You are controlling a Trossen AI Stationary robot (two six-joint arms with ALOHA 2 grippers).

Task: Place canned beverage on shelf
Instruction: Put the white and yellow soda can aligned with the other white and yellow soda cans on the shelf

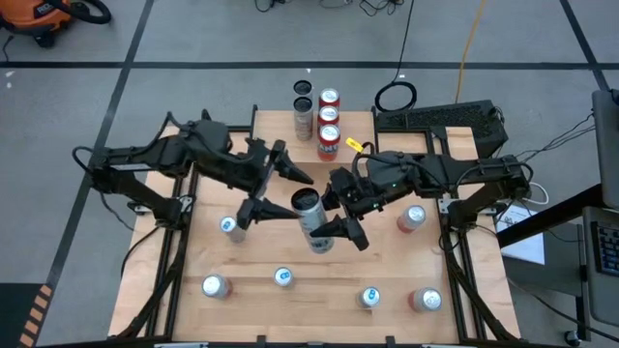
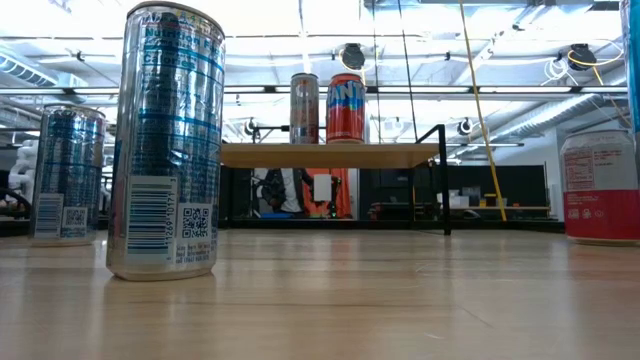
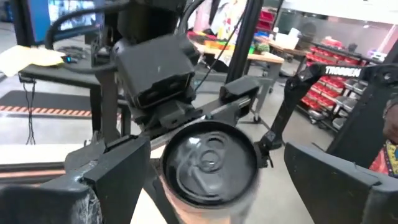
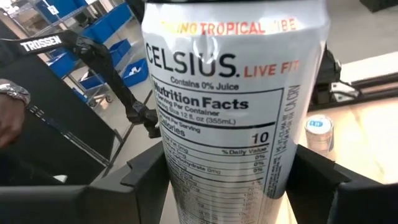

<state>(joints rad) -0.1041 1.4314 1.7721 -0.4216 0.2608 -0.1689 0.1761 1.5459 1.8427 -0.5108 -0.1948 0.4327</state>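
Note:
A silver canned beverage point(image 1: 311, 222) with a white printed label point(image 4: 230, 106) hangs above the middle of the table, and my right gripper point(image 1: 334, 209) is shut on it. Its lid point(image 3: 208, 158) faces my left gripper point(image 1: 271, 190). That gripper is open, with a finger on either side of the can's lid end, apart from it. The shelf point(image 2: 330, 155) stands at the table's far edge on thin black legs. Red and dark cans point(image 1: 329, 126) stand on its top board. My right gripper pinches the can's round wall point(image 4: 177, 180) between its two fingers, one on each opposite side. The fingers come nearly level from the table's right and lie across the can. The can is lifted clear of the table, tilted, with its lid toward my left gripper.
Several cans stand around on the tabletop, among them one at the left point(image 1: 230, 227), one at the near left point(image 1: 213, 286), one at the near right point(image 1: 426, 301) and one at the right point(image 1: 413, 217). A keyboard point(image 1: 440, 118) lies at the far right.

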